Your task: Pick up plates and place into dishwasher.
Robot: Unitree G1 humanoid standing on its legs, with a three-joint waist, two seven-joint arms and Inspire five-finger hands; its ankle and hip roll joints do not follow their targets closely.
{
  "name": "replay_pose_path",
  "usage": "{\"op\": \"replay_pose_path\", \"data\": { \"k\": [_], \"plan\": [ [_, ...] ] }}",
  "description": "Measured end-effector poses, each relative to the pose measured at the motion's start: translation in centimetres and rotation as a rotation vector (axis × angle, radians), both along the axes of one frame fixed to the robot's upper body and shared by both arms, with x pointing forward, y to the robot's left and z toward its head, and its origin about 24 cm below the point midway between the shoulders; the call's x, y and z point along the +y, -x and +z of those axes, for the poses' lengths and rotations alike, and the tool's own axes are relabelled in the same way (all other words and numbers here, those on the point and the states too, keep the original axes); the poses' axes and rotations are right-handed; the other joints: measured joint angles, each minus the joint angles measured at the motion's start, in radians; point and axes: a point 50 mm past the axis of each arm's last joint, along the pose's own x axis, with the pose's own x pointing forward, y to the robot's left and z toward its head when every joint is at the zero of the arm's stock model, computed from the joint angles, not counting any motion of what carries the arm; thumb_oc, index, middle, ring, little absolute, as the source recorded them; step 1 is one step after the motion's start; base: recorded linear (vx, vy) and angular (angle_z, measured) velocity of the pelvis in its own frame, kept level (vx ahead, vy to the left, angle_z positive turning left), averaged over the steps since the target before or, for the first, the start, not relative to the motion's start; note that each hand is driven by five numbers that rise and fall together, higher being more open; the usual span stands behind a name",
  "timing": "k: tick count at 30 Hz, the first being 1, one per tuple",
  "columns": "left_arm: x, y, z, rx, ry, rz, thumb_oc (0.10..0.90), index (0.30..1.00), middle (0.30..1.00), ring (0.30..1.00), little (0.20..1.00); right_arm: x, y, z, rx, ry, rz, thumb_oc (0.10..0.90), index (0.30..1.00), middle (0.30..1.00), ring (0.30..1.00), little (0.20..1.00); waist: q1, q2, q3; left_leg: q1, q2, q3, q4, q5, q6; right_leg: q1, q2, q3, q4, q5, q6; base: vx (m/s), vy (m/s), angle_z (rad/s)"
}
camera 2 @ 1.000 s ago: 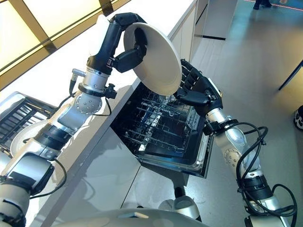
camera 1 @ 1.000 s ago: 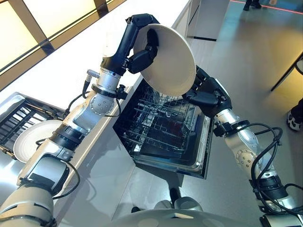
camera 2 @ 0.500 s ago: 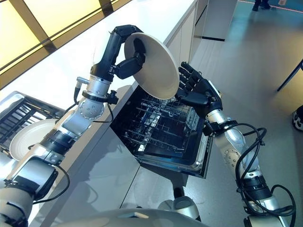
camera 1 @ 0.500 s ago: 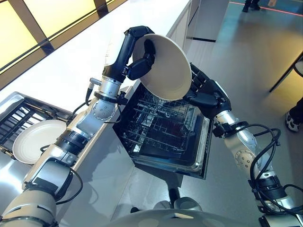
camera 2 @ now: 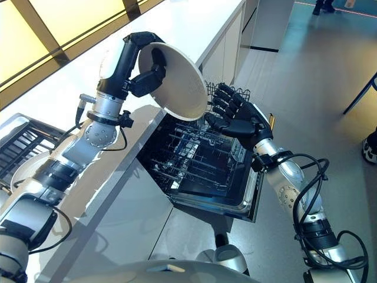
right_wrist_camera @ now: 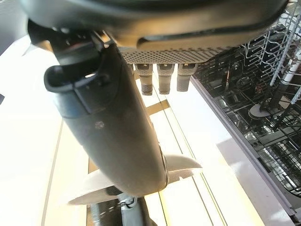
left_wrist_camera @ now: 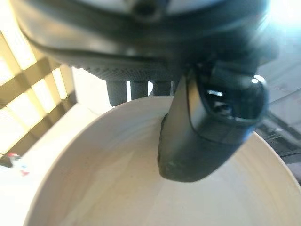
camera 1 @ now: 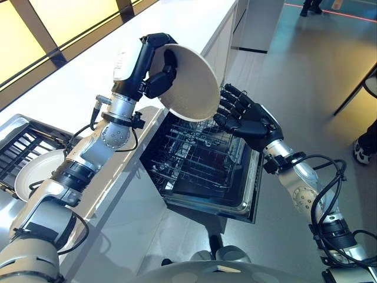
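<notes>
Raised toward upper centre, the round cream plate (camera 1: pixel 189 82) stays pinched in the left hand (camera 1: pixel 154 78); the right hand (camera 1: pixel 242 118), fingers spread, has let go. Lower it edge-first into the open dishwasher's wire rack (camera 1: pixel 203 159).

Four cameras: two on the head, one on each wrist.

The two head cameras sit side by side and look down from high up at the open dishwasher (camera 1: pixel 203 162), the counter (camera 1: pixel 70 88) and the floor (camera 1: pixel 306 76), so both see the same place. The left wrist camera looks along its hand, very close to the plate (left_wrist_camera: pixel 117 179). The right wrist camera looks past its hand and sees the plate from the side, and the dishwasher too.
</notes>
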Motion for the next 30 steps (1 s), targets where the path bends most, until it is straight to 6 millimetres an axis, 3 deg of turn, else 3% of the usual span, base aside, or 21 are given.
{"op": "replay_pose_path", "data": {
  "k": [9,15,24,30],
  "plan": [
    [2.5,-0.6,-0.2,0.013,0.024,0.108,0.100,0.300,0.300,0.300,0.200,-2.3,0.5,0.3,-0.019,-0.010,-0.081,0.800,0.900,0.900,0.900,0.900,-0.001,0.000,0.000,0.000,0.000,0.000,0.000,0.000,0.000,0.000,0.000,0.000,0.000,0.000,0.000,0.00,0.000,0.00],
    [3.4,-0.5,0.4,-0.014,0.032,0.137,0.100,0.300,0.300,0.300,0.200,-2.2,0.8,-0.1,-0.008,-0.014,-0.049,0.800,0.900,0.900,0.900,0.900,0.000,-0.001,0.000,-0.001,0.000,-0.001,0.000,0.000,0.000,-0.001,0.000,0.000,0.000,0.000,0.000,0.00,0.000,0.00],
    [3.2,-0.5,0.3,-0.013,0.037,0.127,0.100,0.300,0.300,0.300,0.200,-1.3,0.9,-0.6,0.022,-0.054,0.023,0.800,0.900,0.900,0.900,0.900,0.001,-0.001,0.000,-0.001,0.000,-0.001,0.000,0.000,0.000,-0.001,0.000,0.000,0.000,0.000,0.000,0.00,0.000,0.00],
    [1.6,-0.7,-0.7,0.009,0.086,0.079,0.100,0.300,0.300,0.300,0.200,0.3,0.8,-0.9,0.041,-0.097,0.105,0.800,0.900,0.900,0.900,0.900,0.003,-0.002,0.000,0.000,0.000,-0.001,0.000,0.000,0.000,0.000,0.000,0.000,0.000,0.000,0.000,0.00,0.000,0.00]
  ]
}}
